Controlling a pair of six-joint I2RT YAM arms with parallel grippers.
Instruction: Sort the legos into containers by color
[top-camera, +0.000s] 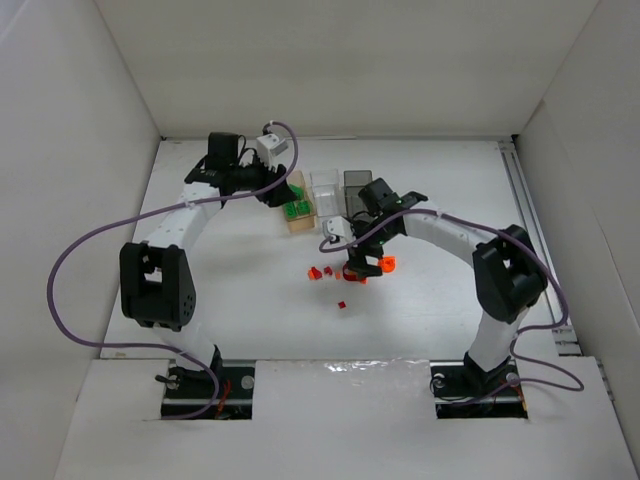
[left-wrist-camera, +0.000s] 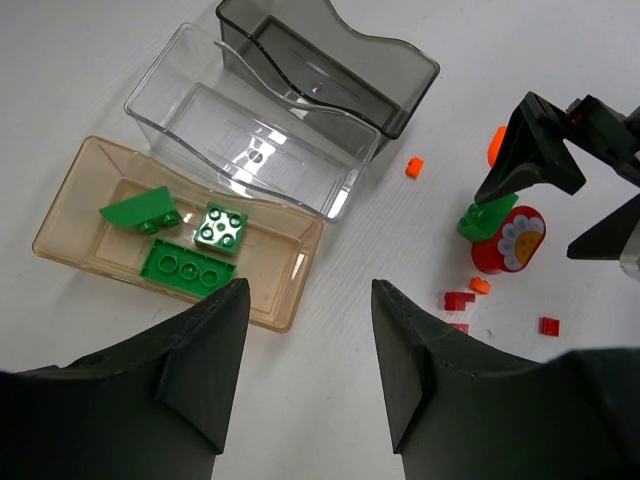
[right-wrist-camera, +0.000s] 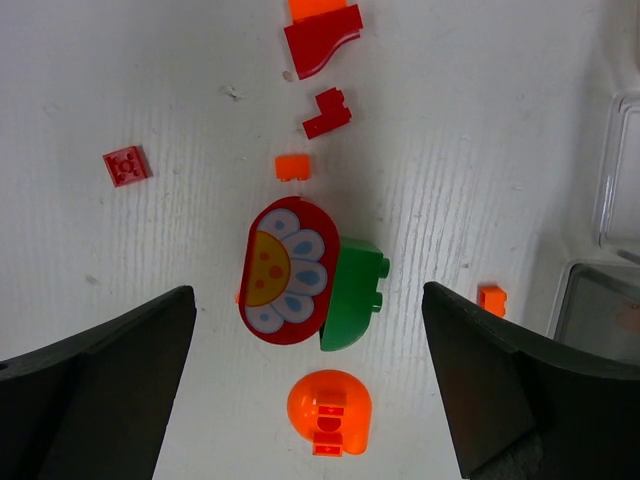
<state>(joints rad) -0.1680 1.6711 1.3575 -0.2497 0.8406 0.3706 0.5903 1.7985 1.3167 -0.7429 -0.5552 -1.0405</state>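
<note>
Three legos between right fingers

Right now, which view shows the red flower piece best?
Right wrist: the red flower piece fills the centre, petals sharp, green brick touching it. Left wrist shows it small, at an angle, beside the right gripper. Top external: mostly hidden under that gripper.

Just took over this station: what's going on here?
Sorting is under way. The left gripper hangs open by the tan-orange bin, which holds three green bricks; the clear bin and grey bin look empty. The right gripper is open above a red flower piece with a green brick against it. A round orange piece and small red and orange bits lie loose.
</note>
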